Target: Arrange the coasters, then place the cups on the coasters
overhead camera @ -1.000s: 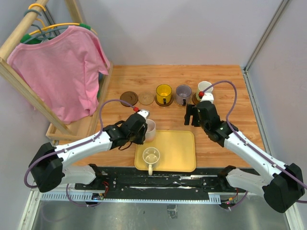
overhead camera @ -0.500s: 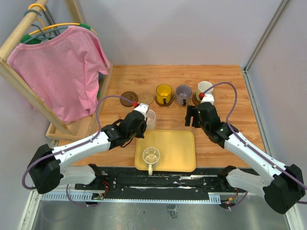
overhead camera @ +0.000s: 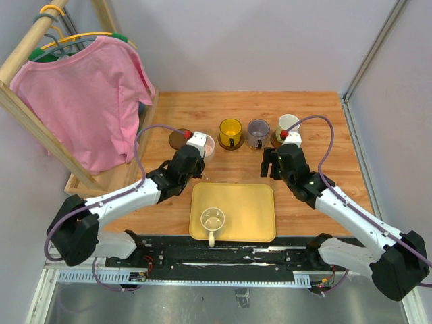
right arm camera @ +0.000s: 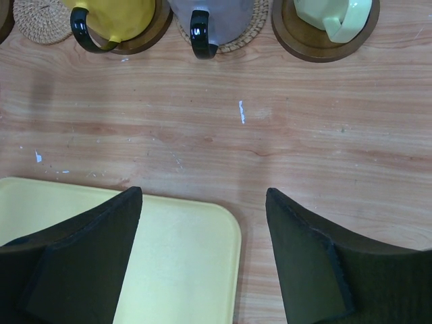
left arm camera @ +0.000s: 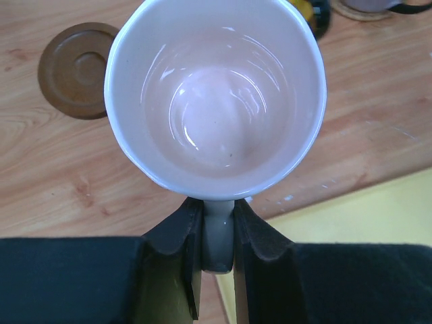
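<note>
A yellow tray (overhead camera: 250,209) lies at the middle of the table's (overhead camera: 317,108) near edge. One cream mug (overhead camera: 213,219) stands on its near left part.

Just past the tray's far right corner, the right gripper (right arm camera: 202,199) hangs over bare wood. Its fingers are wide apart and hold nothing.

Past the far left corner, the left gripper (left arm camera: 218,216) pinches the handle of the pink mug (left arm camera: 216,101). The mug is upright, beside a bare dark coaster (left arm camera: 77,71). It touches nothing below.

Next to that is a bare tan coaster (right arm camera: 37,17). Then the yellow mug (overhead camera: 230,131) sits on a brown coaster (right arm camera: 152,34). The grey mug (overhead camera: 258,130) sits on a woven coaster (right arm camera: 250,34), and the white mug (overhead camera: 288,123) on a round brown disc (right arm camera: 297,44).

That makes five mugs and five coasters, three of them dark and two tan.

Along the left edge stands one wooden rack (overhead camera: 20,54) with one pink shirt (overhead camera: 88,101).
</note>
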Available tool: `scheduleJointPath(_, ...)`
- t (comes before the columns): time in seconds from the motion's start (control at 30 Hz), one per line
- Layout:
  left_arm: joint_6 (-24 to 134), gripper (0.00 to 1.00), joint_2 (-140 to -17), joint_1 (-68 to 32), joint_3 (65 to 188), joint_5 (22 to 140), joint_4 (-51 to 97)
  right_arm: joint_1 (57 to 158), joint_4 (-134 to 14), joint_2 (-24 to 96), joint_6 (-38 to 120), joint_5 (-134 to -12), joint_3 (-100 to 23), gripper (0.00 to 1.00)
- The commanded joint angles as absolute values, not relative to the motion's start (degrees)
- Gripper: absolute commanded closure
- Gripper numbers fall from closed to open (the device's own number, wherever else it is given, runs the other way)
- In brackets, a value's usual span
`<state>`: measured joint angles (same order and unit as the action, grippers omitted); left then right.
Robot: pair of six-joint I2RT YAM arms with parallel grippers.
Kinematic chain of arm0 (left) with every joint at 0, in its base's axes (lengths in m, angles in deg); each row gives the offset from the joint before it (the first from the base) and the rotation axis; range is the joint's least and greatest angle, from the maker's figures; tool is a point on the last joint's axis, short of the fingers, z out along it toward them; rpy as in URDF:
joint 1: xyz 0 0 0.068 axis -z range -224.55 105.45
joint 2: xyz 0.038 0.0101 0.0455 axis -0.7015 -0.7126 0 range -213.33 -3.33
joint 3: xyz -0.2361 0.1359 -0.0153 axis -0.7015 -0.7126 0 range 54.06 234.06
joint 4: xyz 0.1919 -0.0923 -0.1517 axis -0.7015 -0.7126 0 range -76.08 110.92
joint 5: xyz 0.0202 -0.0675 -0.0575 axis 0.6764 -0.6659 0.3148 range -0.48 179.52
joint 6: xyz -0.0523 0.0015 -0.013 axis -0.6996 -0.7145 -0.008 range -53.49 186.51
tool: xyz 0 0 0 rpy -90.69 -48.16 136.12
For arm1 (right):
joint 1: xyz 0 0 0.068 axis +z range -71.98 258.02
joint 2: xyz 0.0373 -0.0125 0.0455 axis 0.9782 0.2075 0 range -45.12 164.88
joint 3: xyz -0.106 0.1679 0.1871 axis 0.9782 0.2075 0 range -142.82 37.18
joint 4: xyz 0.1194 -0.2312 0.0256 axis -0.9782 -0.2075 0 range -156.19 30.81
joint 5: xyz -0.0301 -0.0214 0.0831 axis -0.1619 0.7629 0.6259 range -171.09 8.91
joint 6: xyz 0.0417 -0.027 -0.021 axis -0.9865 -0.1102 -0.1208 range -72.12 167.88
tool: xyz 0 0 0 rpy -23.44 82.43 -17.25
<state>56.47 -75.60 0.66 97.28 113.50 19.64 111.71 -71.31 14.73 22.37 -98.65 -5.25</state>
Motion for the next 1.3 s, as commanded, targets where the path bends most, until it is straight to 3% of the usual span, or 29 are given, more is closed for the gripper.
scheduleJointPath(0.0, 59.35, 0.99, -78.62, -4.49, 101.12, 112.82, 29.68, 110.80, -70.72, 14.39, 22.47, -101.59, -4.56, 0.25)
scheduleJointPath(0.67, 62.33, 1.00, -100.34, -15.11, 115.99, 103.37, 34.19, 110.80, -71.56, 14.45, 21.78, -103.35, -5.91, 0.26)
scheduleJointPath(1.27, 60.51, 0.99, -106.67, -16.36, 120.16, 102.89, 34.49, 110.79, -71.85, 14.98, 21.38, -102.95, -5.85, 0.26)
